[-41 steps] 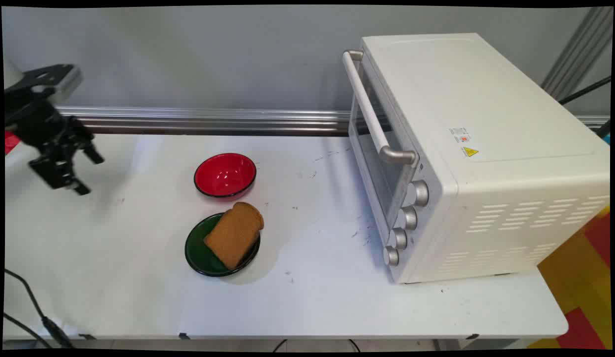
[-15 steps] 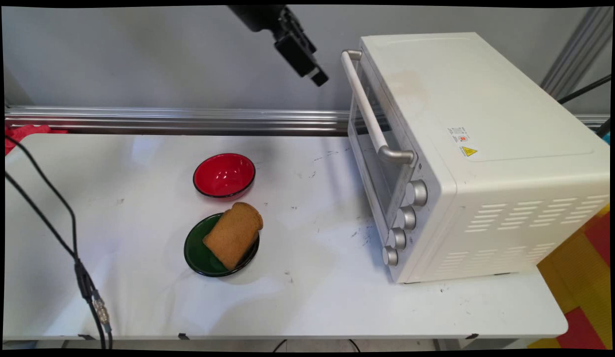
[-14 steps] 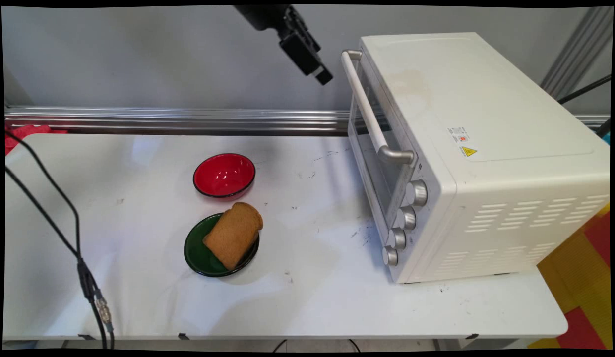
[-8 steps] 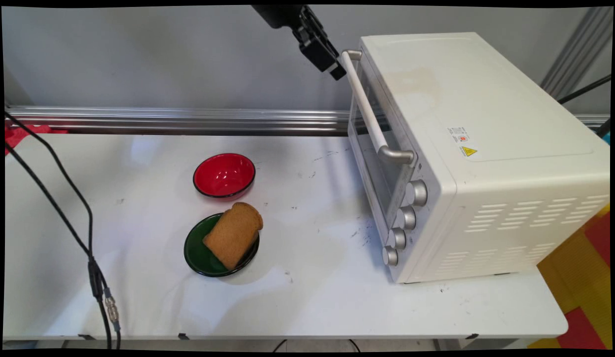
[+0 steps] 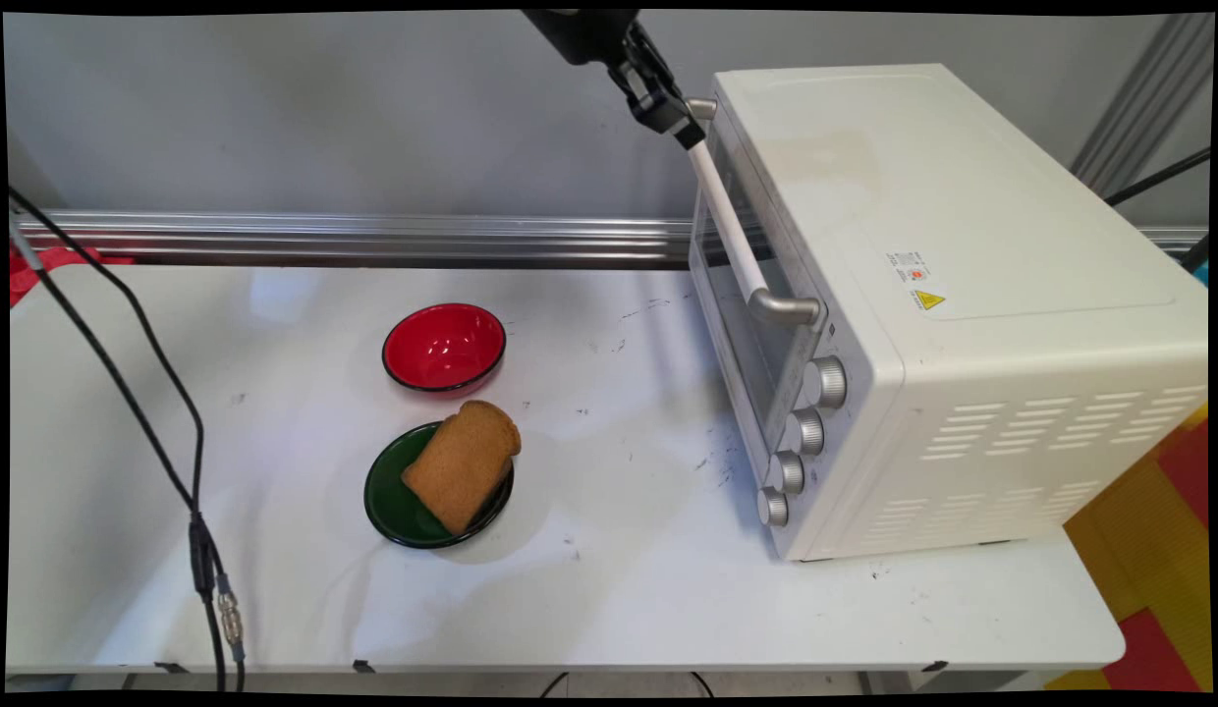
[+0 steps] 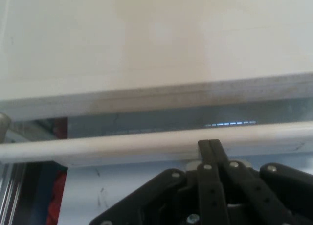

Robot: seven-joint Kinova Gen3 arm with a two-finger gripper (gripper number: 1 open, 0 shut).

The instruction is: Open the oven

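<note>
Resting closed and empty-handed, the pincer [image 5: 686,130] touches the oven's [image 5: 923,295] handle [image 5: 732,228] at twelve o'clock — door not yet opened.

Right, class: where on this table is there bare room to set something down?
The table is bare along the near edge, bordered by the green plate and the cable. Another bare patch lies between the bread and the oven. It is crowded where the red bowl and the plate sit close together.

Grey wall [image 5: 324,118] — metal rail [image 5: 373,236] — white table [image 5: 619,589]
</note>
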